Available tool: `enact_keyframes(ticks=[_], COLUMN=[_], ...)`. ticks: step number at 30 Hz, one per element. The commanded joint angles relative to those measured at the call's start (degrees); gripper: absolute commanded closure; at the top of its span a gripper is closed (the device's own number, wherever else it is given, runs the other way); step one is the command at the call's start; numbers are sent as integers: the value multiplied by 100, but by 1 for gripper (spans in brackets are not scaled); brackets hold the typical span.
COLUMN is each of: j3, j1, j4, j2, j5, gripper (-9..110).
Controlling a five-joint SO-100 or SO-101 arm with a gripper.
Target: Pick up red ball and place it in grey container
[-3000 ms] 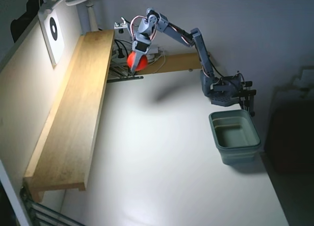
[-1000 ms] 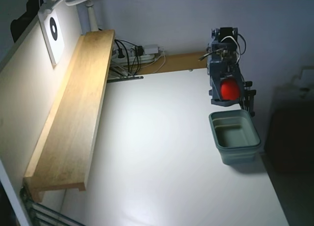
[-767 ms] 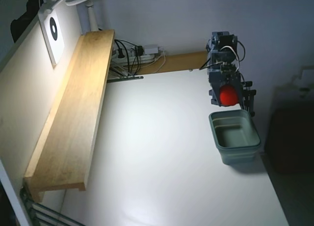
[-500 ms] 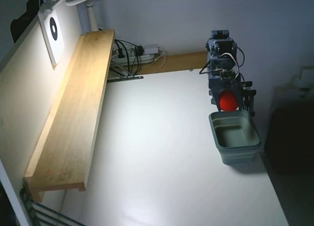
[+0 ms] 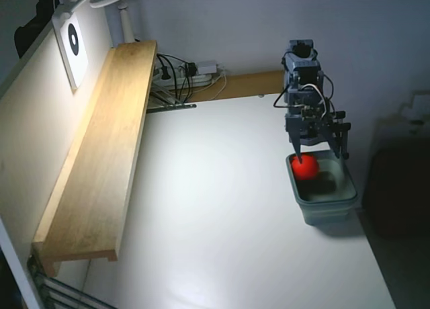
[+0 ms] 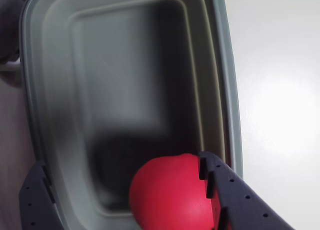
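Seen in the fixed view: arm bent down over the grey container, which stands near the right edge of the white table. Gripper spread wide above the bin's back part. Red ball at the left finger, over the left inner wall of the container; hard to tell whether resting on the bin's floor or in the air. Right finger well apart from the ball.

In the wrist view: the container's inside blurred, its lower end cut off by the picture's edge. The ball at the bottom, partly cut off, lying against the right dark finger. The left finger far from it, only its tip visible. Gripper clearly not pinching anything. Dark shadow on the bin's floor behind the ball.

Wooden shelf along the left wall, cables at the back.
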Motion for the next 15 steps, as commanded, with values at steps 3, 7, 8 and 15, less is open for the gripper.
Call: enact_keyframes(ticks=[3, 7, 8, 15], j3=[33, 33, 33, 28], j1=[-68, -68, -68, -4], j4=[-43, -43, -43, -21], j2=[318, 318, 318, 337], j5=[9, 9, 9, 9], gripper=[63, 63, 63, 64])
